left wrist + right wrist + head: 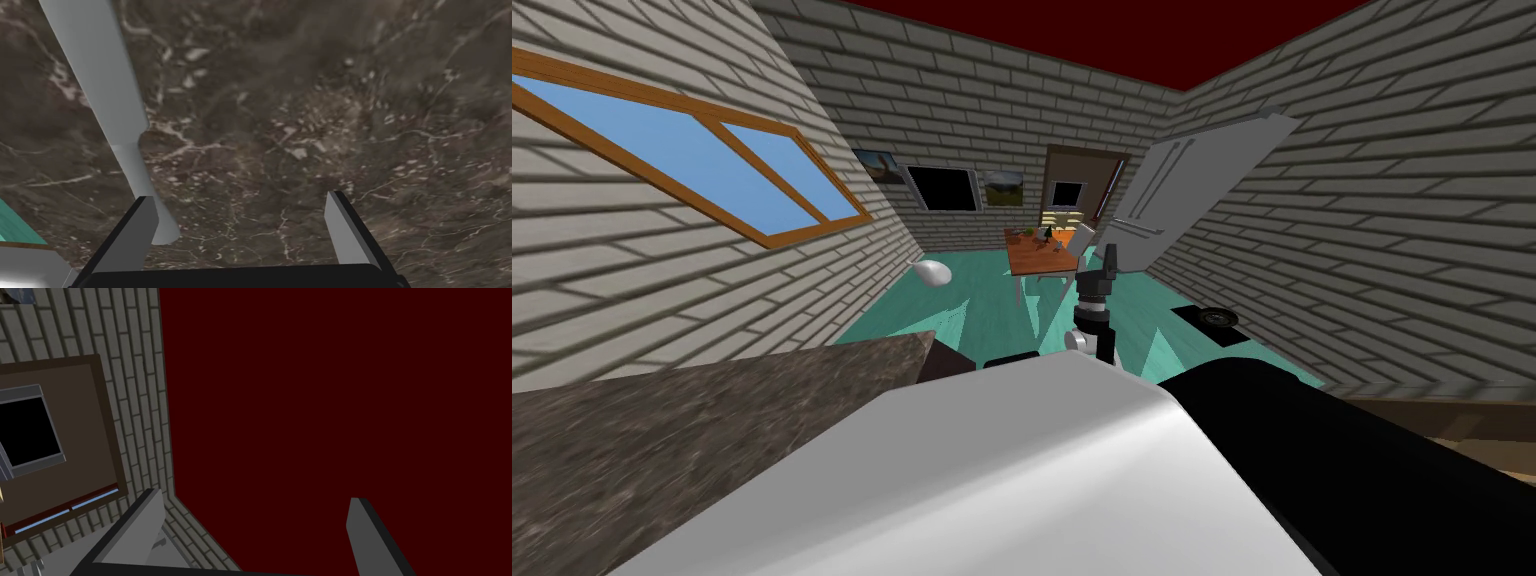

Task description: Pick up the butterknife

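Hovering over the dark marbled counter (325,125), the left gripper (240,197) holds its fingers (345,230) apart. The grey butterknife (105,75) lies flat on the counter, its rounded end just beside one finger. Farther out, the right gripper (254,495) points upward, its fingers also apart.

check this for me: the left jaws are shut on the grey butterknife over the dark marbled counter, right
No: the left jaws stand open, not shut on it. The left wrist view shows the grey butterknife lying on the dark marbled counter, its end beside one finger. The rest holds.
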You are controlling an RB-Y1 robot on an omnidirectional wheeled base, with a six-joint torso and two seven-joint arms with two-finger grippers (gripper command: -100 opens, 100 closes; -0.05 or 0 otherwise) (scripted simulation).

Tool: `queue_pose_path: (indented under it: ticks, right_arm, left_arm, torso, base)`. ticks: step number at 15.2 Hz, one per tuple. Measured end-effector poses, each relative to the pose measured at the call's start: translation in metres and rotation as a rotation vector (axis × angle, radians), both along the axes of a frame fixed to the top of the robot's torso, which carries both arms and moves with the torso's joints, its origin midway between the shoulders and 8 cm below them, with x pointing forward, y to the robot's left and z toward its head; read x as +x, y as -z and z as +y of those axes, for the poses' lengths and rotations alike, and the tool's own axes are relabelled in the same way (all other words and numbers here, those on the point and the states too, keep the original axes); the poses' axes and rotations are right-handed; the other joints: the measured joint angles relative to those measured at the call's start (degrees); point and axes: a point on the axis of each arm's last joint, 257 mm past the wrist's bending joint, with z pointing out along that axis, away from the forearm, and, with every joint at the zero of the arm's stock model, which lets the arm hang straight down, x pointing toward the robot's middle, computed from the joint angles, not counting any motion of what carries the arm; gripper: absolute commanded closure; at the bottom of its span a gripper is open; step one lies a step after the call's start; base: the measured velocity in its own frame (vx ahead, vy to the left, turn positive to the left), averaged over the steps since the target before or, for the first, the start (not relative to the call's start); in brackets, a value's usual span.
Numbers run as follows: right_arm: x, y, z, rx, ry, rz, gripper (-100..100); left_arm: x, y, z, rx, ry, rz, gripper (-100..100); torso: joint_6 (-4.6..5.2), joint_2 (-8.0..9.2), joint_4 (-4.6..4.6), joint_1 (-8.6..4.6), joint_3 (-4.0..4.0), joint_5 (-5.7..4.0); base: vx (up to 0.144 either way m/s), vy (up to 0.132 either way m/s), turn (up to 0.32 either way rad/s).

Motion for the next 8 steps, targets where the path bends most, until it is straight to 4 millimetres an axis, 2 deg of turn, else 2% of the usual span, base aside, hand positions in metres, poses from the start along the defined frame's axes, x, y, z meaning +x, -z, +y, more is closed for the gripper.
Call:
queue_pose_path:
  ticks: [3, 4, 8]
  right_arm:
    - [0.0000, 0.0000, 0.0000, 0.000, 0.000, 0.000, 0]
    - [0.0000, 0.0000, 0.0000, 0.000, 0.000, 0.000, 0]
    - [0.0000, 0.0000, 0.0000, 0.000, 0.000, 0.000, 0]
  left_arm:
    - [0.0019, 0.0085, 0.0006, 0.008, -0.004, -0.012, -100]
    - [0.0019, 0.0092, 0.0007, 0.009, -0.005, -0.012, 100]
    - [-0.0005, -0.0004, -0.0001, 0.000, 0.001, 0.003, 100]
  torso:
    - [-0.02, 0.23, 0.06, -0.25, 0.14, -0.07]
    - [-0.02, 0.21, 0.06, -0.23, 0.13, -0.08]
    - [-0.01, -0.07, -0.01, -0.05, -0.03, -0.05]
  base:
    - [-0.039, -0.031, -0.014]
    - [0.005, 0.000, 0.024]
    - [0.034, 0.020, 0.028]
